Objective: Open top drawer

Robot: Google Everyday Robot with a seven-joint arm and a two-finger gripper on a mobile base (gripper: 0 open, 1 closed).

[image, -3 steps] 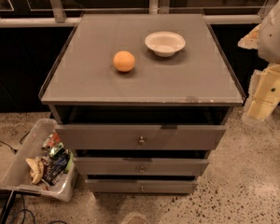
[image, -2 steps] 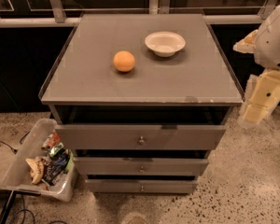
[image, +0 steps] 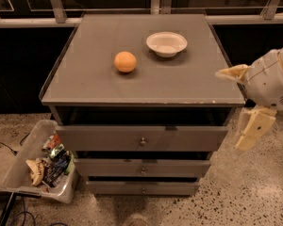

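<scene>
The top drawer [image: 141,138] is the tallest grey front panel of the grey cabinet [image: 85,86], with a small round metal knob [image: 142,141] at its centre. It stands slightly out from the cabinet, with a dark gap above it under the top. My gripper [image: 243,102] is at the right, beside the cabinet's front right corner and off the drawer. Its two cream fingers [image: 252,128] are spread apart and hold nothing.
Two shorter drawers [image: 142,167] sit below the top one. An orange [image: 125,61] and a white bowl [image: 166,44] rest on the cabinet top. A clear bin of snack packets [image: 42,164] stands on the floor at the left, with cables beside it.
My gripper has moved left and down, closer to the cabinet's front right corner. The drawers, the orange and the bowl have not moved.
</scene>
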